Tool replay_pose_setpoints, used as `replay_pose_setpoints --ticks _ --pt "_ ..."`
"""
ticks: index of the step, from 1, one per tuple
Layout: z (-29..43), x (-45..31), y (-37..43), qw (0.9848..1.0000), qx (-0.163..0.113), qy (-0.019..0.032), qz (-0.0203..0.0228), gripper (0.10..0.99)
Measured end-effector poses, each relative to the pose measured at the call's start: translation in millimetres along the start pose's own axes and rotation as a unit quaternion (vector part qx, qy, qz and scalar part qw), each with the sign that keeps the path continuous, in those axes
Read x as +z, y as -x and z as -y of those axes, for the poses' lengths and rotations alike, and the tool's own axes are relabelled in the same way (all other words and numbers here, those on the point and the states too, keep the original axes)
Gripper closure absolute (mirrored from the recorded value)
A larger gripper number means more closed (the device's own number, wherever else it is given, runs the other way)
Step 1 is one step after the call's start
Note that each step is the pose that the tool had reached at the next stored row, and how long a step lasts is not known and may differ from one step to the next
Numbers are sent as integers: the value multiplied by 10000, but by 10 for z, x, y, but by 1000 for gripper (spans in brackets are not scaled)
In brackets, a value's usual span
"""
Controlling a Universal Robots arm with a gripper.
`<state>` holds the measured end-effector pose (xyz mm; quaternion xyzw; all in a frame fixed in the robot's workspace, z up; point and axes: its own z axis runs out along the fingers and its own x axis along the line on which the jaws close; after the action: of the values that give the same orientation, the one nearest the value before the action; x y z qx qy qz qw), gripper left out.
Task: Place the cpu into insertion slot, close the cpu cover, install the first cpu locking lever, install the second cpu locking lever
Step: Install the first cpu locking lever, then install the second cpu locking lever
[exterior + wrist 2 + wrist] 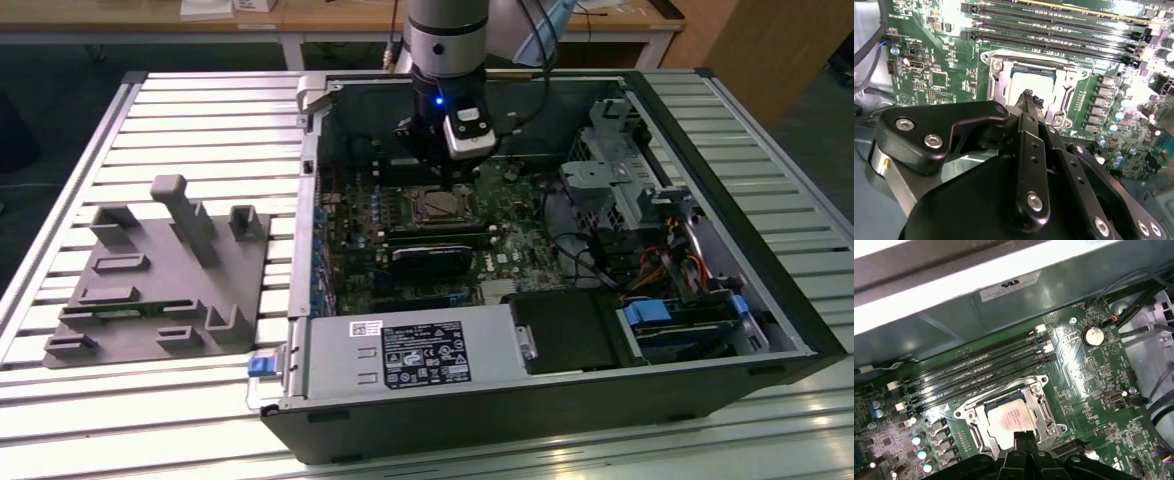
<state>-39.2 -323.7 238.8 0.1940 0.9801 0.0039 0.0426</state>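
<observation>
— Where is our claw [1024, 439]?
— Fingers together, empty, hovering low over the small pale silver-grey square cpu [1010, 421], positioned to work the socket.
— And the chip?
— Seated in the silver-rimmed insertion slot [999, 80], with the shiny metal cpu cover [1040, 416] framing it; black memory slots [974, 372] lie at twelve o'clock.

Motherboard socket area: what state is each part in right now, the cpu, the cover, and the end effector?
cpu: seated in the insertion slot, face up.
cpu cover: down, framing the chip.
end effector: fingertips together, holding nothing, over the socket's edge.
computer case: on its side, side panel off.
</observation>
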Motion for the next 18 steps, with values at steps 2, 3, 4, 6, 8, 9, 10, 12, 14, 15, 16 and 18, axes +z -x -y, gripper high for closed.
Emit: replay_pose_setpoints --ticks 2,3,4,6,8,9,10,12,14,15,16,18 --pt "0 0 0 10000 0 1 0 980" --pt "0 -4 0 10000 0 0 0 980" --pt "0 -7 0 10000 0 0 0 980" --pt "0 -8 0 10000 0 0 0 980" --pt "0 -8 1 10000 0 0 0 980" --pt "0 -9 1 10000 0 0 0 980" --pt "0 -9 1 10000 0 0 0 980" --pt "6 -11 3 10000 -1 -2 -1 980" --pt "16 -9 7 10000 0 0 0 980" --pt "25 -9 11 10000 0 0 0 980" --pt "35 -9 15 10000 0 -1 0 980" --pt "55 -9 23 10000 0 -1 0 980"
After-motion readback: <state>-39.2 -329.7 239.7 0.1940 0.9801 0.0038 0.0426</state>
